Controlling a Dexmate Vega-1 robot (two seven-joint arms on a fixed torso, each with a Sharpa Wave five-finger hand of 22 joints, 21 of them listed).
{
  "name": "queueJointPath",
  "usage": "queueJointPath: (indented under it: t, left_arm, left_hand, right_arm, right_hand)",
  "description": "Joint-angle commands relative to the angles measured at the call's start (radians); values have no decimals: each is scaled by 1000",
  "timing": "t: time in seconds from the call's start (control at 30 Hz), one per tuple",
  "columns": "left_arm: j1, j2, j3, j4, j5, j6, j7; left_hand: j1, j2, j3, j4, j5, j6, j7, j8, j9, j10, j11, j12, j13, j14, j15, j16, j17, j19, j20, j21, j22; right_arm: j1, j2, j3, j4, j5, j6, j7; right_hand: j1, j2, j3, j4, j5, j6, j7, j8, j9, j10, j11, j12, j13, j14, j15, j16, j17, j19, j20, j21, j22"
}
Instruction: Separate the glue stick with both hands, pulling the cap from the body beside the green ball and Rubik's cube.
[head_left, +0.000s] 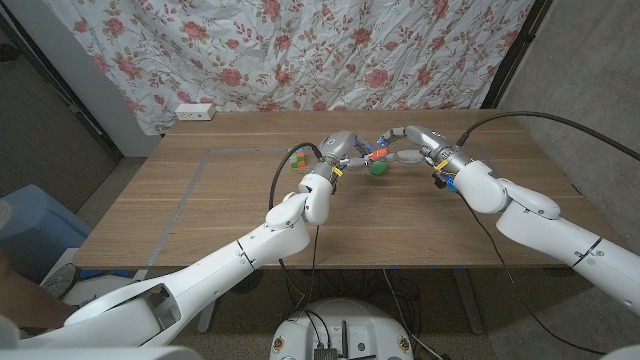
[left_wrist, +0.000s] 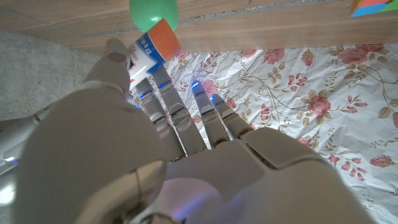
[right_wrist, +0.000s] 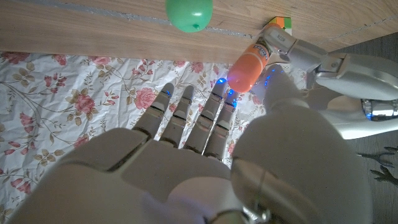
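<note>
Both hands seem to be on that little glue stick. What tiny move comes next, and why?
Probably close the right hand's fingers: the left hand holds the glue stick by its white body, the right hand is at its orange cap, still joined, above the green ball.

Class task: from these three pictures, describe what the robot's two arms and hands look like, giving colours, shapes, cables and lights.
Both arms are smooth, rounded white shells with grey joints. A black cable runs along each. The left hand and right hand are silvery grey, with jointed metal fingers. Small blue lights glow on the fingers in both wrist views. The right wrist carries a dark band with yellow and blue markings.
</note>
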Motion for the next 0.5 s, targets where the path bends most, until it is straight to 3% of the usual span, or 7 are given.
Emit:
queueJointPath:
  t: [0.03, 0.5]
  left_arm:
    - [3, 4, 6, -5, 12, -11, -11]
    - [10, 2, 0, -2, 16, -23, -3]
  left_hand:
    - [7, 63, 0, 2, 5, 52, 28, 4, 17, 57, -47, 4, 6, 7, -135, 0, 5, -1, 8, 1, 4]
    - [7, 64, -2, 1, 5, 55, 28, 4, 18, 58, -47, 3, 6, 6, -135, -1, 5, -1, 7, 1, 4]
  right_arm:
    - [-4, -12, 15, 10, 20, 27, 6]
    - [-18, -19, 25, 11, 32, 36, 4]
  right_hand:
    - [13, 11, 3, 6, 0, 25, -7, 14, 1, 20, -2, 0, 0, 13, -98, 9, 4, 6, -3, -2, 3]
    - [25, 23, -14, 8, -4, 99, -15, 35, 0, 100, -4, 3, 12, 62, -120, 42, 10, 19, -3, -1, 2]
